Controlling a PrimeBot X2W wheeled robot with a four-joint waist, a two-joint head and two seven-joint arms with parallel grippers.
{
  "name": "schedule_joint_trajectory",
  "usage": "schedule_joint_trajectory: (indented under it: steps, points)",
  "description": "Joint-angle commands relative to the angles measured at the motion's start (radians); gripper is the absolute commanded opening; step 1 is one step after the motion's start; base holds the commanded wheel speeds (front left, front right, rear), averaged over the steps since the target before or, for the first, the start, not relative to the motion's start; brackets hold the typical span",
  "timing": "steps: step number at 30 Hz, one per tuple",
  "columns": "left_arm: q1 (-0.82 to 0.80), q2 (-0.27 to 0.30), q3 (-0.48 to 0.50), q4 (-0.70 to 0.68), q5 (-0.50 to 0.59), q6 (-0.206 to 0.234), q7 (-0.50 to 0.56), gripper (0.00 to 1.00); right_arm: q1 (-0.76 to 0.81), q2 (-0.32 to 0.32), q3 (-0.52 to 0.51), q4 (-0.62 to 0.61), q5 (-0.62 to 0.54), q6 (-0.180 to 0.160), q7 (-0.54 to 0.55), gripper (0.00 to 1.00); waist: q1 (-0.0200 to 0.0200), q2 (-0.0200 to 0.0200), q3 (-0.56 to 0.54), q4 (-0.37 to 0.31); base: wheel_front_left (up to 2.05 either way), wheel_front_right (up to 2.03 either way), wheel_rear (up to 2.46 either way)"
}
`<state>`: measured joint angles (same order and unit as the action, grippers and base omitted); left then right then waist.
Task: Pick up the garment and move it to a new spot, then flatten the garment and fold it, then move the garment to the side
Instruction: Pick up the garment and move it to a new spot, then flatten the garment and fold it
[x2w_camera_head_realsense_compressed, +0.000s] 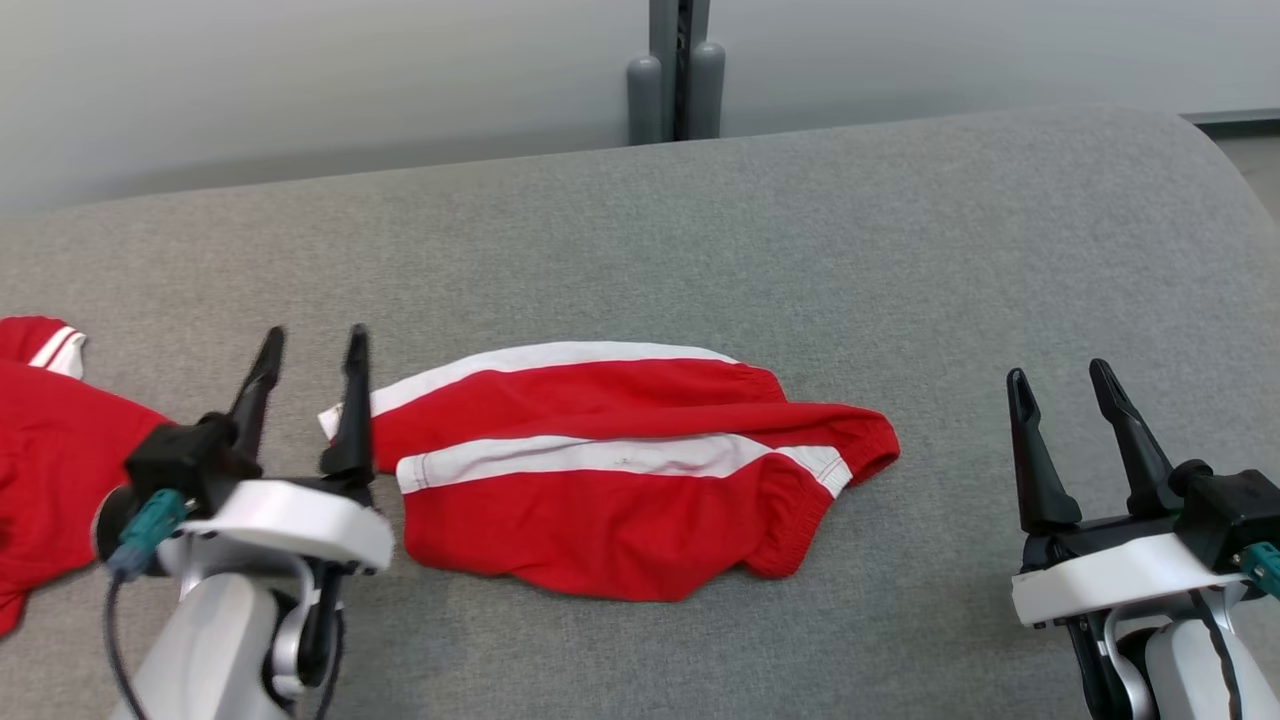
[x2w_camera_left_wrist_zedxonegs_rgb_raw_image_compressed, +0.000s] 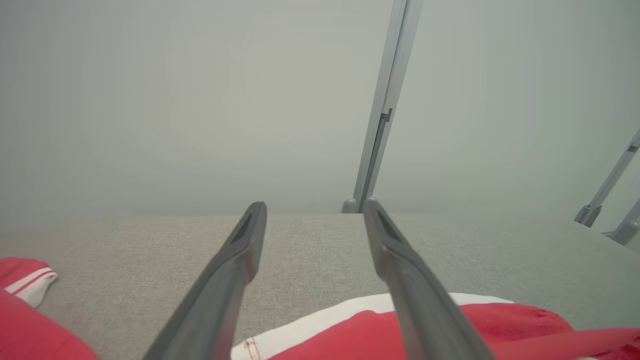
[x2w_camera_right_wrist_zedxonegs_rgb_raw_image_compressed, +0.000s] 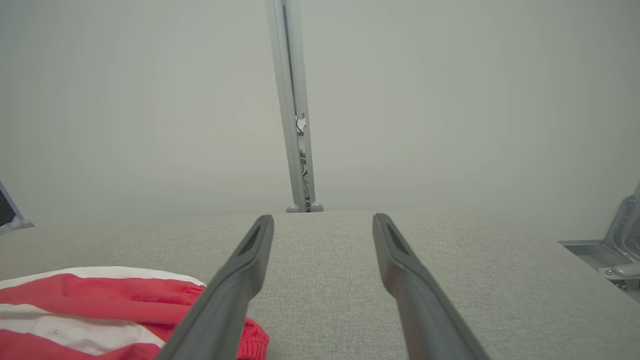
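At the lower left, my left hand (x2w_camera_head_realsense_compressed: 314, 335) is spread wide with nothing between its fingers, pointing away across the grey table (x2w_camera_head_realsense_compressed: 800, 250). Its inner finger stands over the left corner of the shorts (x2w_camera_head_realsense_compressed: 600, 480); it does not touch the cloth. The shorts, red with white stripes, lie lengthwise in the middle of the table's near part, doubled over, with a gathered hem at their right end. My right hand (x2w_camera_head_realsense_compressed: 1058, 373) is at the lower right, well apart from that hem, also spread and empty. Just left of my left hand a second garment (x2w_camera_head_realsense_compressed: 50, 450), red with a white-striped cuff, lies at the table's edge. Beyond the far edge a grey post (x2w_camera_head_realsense_compressed: 676, 70) stands against a pale wall (x2w_camera_head_realsense_compressed: 300, 80).
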<state>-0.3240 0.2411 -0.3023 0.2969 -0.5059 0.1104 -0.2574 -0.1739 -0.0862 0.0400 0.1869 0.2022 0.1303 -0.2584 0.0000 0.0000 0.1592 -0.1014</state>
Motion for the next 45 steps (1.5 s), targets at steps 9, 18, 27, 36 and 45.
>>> schedule_joint_trajectory:
  steps: [9,18,27,36,45]
  points:
    - [0.154,0.065,0.107,-0.062,-0.025,-0.019,-0.008,1.00,0.046,-0.013,0.005,-0.003,-0.002,0.001,0.023,1.00,0.0000,0.0000,-0.067,0.040,0.00,0.00,0.00]
    - [0.281,0.090,0.110,-0.137,-0.037,-0.045,-0.006,1.00,0.105,-0.013,0.000,-0.029,0.003,0.001,0.059,1.00,0.0000,0.0000,-0.123,0.039,0.00,0.00,0.00]
    - [0.368,0.110,0.103,-0.206,-0.035,-0.016,0.026,1.00,0.160,-0.014,-0.008,-0.065,0.004,0.001,0.099,1.00,0.0000,0.0000,-0.160,0.031,0.00,0.00,0.00]
    - [0.390,0.116,0.103,-0.231,-0.038,0.008,0.051,1.00,0.178,-0.010,-0.019,-0.094,0.000,0.001,0.120,1.00,0.0000,0.0000,-0.161,0.031,0.00,0.00,0.00]
    - [0.393,0.122,0.102,-0.244,-0.036,0.023,0.062,1.00,0.178,-0.005,-0.020,-0.099,-0.004,0.001,0.124,1.00,0.0000,0.0000,-0.151,0.029,0.00,0.00,0.00]
